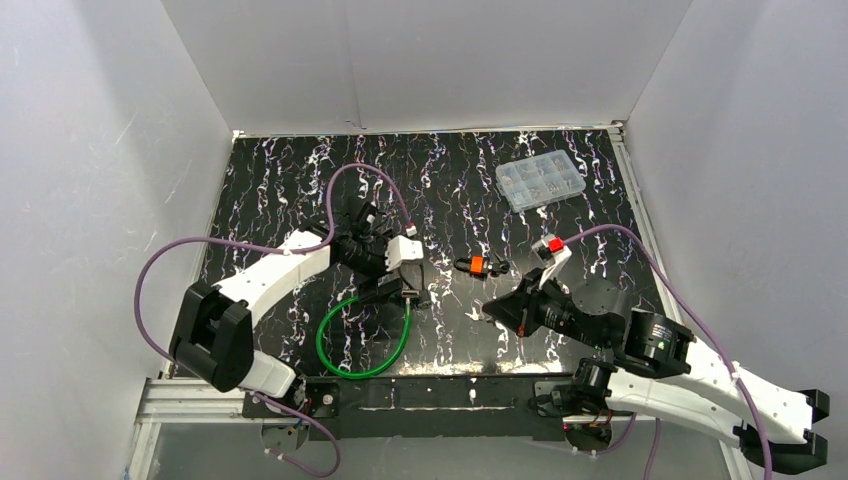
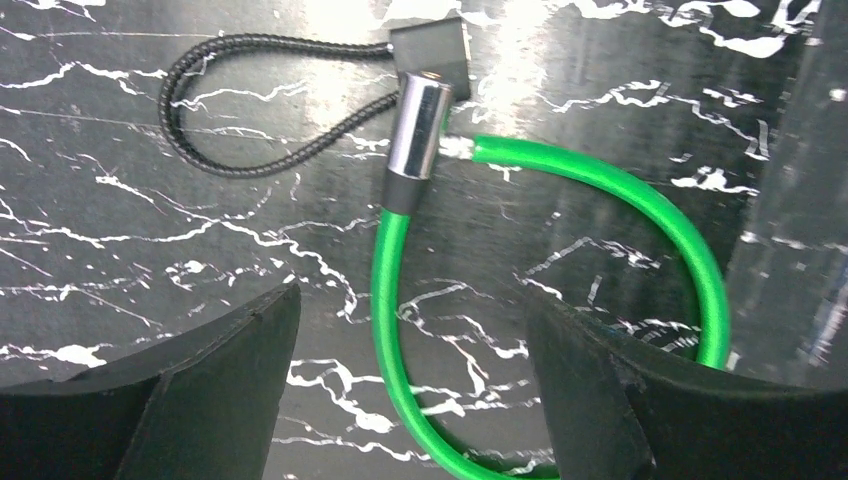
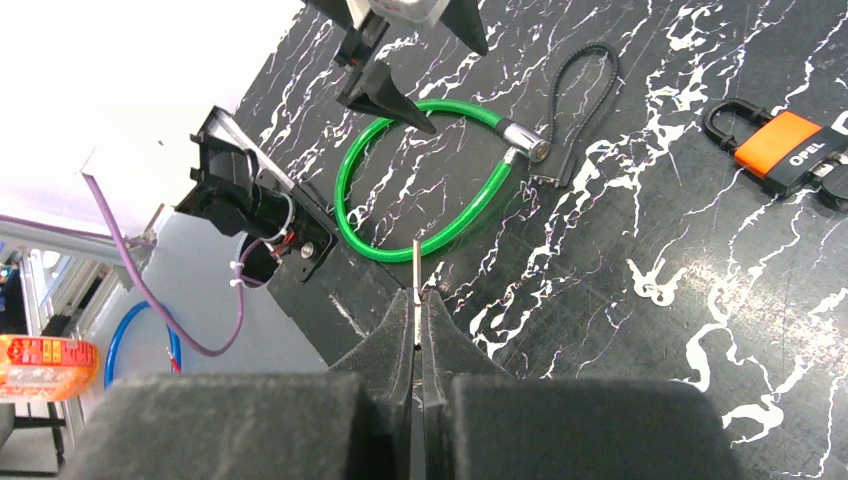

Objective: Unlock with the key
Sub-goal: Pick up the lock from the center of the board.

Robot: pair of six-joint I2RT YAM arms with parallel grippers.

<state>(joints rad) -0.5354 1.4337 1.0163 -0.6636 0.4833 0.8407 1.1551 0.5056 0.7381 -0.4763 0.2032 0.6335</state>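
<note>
A green cable lock [image 1: 322, 340] lies looped near the table's front left, also in the left wrist view [image 2: 600, 180] and the right wrist view [image 3: 440, 106]. Its silver lock cylinder [image 2: 415, 125] joins a black block and a black braided loop [image 2: 200, 110]. My left gripper [image 1: 400, 288] hovers open over the cable, one finger on each side [image 2: 410, 300]. My right gripper [image 3: 415, 297] is shut on a thin metal key [image 3: 416, 265], whose blade sticks out towards the cable. An orange padlock [image 1: 477, 265] lies mid-table, apart from both grippers [image 3: 785, 145].
A clear plastic compartment box [image 1: 540, 180] sits at the back right. White walls close in the black marbled table on three sides. The arm mounting rail [image 1: 430, 390] runs along the front edge. Purple cables trail from both arms.
</note>
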